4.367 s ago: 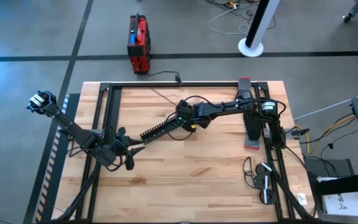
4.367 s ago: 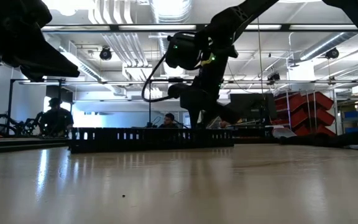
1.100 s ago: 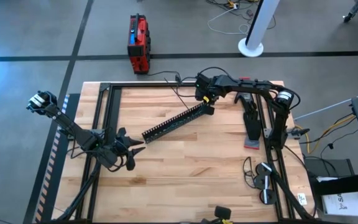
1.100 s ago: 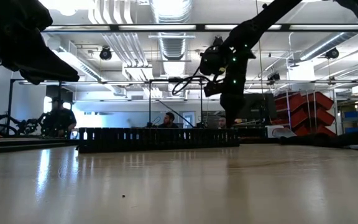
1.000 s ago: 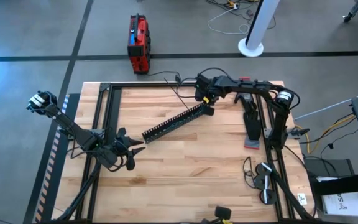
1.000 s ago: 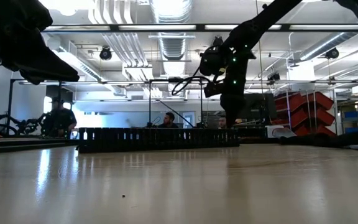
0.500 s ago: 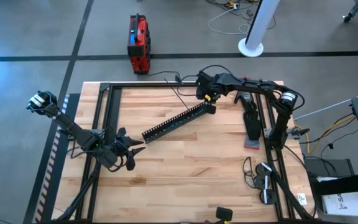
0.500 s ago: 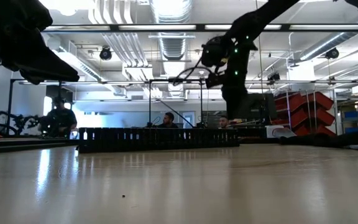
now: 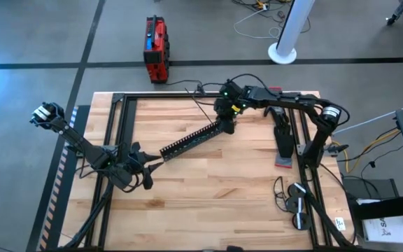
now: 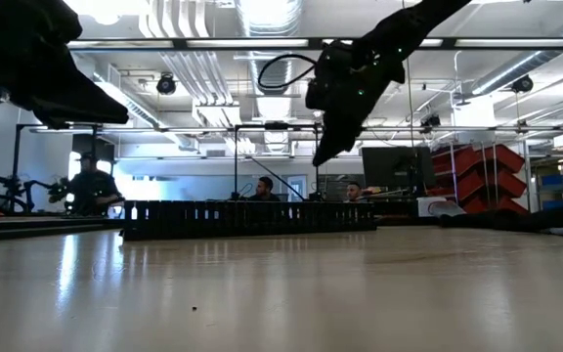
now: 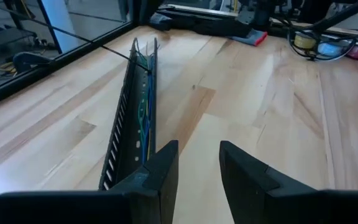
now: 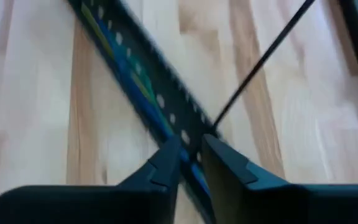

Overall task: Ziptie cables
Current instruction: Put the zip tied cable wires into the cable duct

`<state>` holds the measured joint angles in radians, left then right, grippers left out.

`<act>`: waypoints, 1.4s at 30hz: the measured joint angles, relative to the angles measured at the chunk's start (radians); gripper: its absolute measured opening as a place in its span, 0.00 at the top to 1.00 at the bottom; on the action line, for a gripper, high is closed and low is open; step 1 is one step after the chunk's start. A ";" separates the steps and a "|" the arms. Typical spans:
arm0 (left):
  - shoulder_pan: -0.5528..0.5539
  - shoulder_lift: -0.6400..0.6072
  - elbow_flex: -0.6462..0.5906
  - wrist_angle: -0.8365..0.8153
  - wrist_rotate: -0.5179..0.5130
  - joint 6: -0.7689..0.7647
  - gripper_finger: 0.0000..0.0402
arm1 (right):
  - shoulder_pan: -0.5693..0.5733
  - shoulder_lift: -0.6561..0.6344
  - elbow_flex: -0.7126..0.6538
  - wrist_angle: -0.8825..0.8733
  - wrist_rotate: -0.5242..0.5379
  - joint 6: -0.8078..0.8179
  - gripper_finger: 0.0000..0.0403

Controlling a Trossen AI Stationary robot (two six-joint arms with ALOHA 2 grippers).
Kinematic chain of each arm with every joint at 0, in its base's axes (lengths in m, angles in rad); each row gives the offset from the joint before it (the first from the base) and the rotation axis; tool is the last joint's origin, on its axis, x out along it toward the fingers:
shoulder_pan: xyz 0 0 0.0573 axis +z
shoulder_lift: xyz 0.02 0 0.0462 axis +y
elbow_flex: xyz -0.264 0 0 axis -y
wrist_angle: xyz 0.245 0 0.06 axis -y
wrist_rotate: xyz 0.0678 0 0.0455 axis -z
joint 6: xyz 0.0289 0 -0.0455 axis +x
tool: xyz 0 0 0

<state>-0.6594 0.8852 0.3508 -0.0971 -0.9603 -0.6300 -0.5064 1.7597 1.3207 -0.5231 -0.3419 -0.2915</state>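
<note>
A long black slotted duct (image 9: 194, 138) lies slantwise on the wooden table. The green and bluish cables (image 11: 143, 115) run along inside it, also seen in the right wrist view (image 12: 114, 40). My right gripper (image 9: 224, 126) hangs well above the duct's far right end (image 10: 319, 156), fingers slanting down, open by a narrow gap (image 12: 191, 152). A thin black strand (image 12: 260, 62) runs from that end toward the far edge. My left gripper (image 9: 151, 168) waits open (image 11: 199, 162) just off the duct's near left end. My right gripper: the thin black strand's end (image 12: 213, 124) disappears right beside one fingertip, and I cannot tell whether the finger touches it. The low view shows the fingers high above the table, with nothing between them.
A black metal frame (image 9: 117, 119) borders the table. A black and red tool (image 9: 283, 143) lies along the right side, with cords and small parts (image 9: 296, 203) at the near right. People (image 10: 91, 186) sit in the room beyond the table.
My right gripper has risen from the duct's far right end, shifted a little toward the table's left edge, and tipped so that its fingers slant down. The duct and the cables lie as before.
</note>
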 joint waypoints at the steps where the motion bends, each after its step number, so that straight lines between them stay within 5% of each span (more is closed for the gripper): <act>1: 0.000 0.000 0.000 0.000 0.000 0.000 0.76 | 0.000 0.000 -0.007 0.039 -0.002 0.029 0.81; 13: 0.000 0.000 0.000 0.000 0.001 0.000 0.76 | 0.012 0.025 -0.019 0.146 -0.059 0.038 0.65; 26: 0.000 0.000 0.000 0.000 0.002 0.000 0.76 | 0.018 0.098 -0.020 0.411 -0.032 0.117 0.73; 31: 0.000 0.000 0.000 0.000 0.002 0.000 0.76 | 0.017 0.108 -0.019 0.490 0.102 0.193 0.78; 42: 0.000 -0.001 0.000 0.000 0.003 0.000 0.76 | 0.016 0.120 -0.019 0.492 0.085 0.090 0.86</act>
<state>-0.6590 0.8841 0.3508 -0.0969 -0.9577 -0.6300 -0.4908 1.8800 1.3014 -0.0309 -0.2566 -0.2012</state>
